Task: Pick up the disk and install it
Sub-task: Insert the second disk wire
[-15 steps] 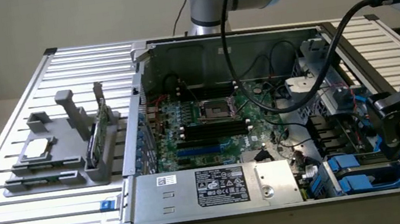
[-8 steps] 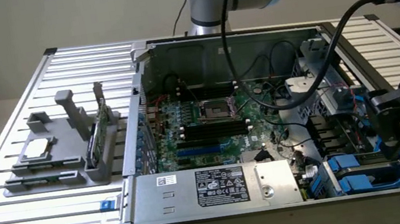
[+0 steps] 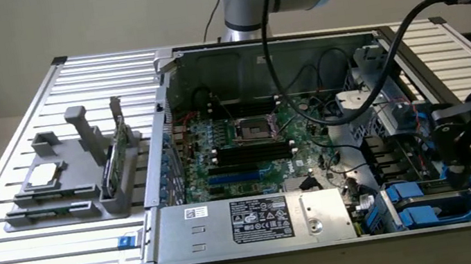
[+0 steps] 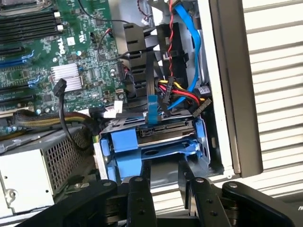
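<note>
The disk (image 4: 165, 128) is a silver-grey drive in a bright blue carrier. It lies low in the drive bay at the front corner of the open computer case (image 3: 251, 45), on the exterior view's right, with its connector edge showing. My gripper (image 4: 164, 165) reaches down onto it. One black finger (image 4: 145, 171) is at each side of the blue carrier's middle section, but the grip is not shut on it. In the exterior view the gripper (image 3: 459, 175) hangs just over the blue carrier (image 3: 419, 206).
Red, yellow, black and blue cables (image 4: 177, 94) run close behind the bay. The power supply (image 3: 258, 219) and motherboard (image 3: 247, 144) sit beside it. A grey fixture (image 3: 59, 200) on the slatted table holds a small square chip (image 3: 44, 174) and an upright green card (image 3: 114, 165).
</note>
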You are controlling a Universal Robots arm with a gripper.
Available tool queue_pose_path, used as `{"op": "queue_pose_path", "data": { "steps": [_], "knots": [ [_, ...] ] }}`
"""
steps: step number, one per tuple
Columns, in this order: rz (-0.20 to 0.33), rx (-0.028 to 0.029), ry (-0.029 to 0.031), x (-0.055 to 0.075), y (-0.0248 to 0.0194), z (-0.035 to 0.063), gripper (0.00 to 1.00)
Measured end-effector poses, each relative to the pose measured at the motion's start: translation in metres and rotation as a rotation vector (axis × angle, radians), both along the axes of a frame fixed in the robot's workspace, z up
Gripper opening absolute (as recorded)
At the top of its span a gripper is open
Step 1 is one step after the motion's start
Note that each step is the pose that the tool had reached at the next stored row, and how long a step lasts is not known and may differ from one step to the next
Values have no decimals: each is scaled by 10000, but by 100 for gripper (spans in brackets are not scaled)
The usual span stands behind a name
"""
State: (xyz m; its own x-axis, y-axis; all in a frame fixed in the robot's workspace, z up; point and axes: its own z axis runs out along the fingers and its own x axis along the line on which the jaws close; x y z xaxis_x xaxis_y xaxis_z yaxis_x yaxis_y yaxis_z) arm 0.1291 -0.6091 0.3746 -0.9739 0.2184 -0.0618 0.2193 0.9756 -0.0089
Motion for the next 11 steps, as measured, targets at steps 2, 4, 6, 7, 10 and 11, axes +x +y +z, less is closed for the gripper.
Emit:
{"op": "queue_pose_path", "data": {
  "steps": [2,4,6,7,10,11],
  "knots": [
    [-340,13,0,0,0,-25,37],
    [-685,44,1,0,0,-52,37],
    [-1016,85,2,0,0,-79,37],
    [-1177,107,2,0,0,-92,37],
    [-1615,188,5,0,0,-129,37],
    [-1754,215,6,1,0,-141,37]
  ]
}}
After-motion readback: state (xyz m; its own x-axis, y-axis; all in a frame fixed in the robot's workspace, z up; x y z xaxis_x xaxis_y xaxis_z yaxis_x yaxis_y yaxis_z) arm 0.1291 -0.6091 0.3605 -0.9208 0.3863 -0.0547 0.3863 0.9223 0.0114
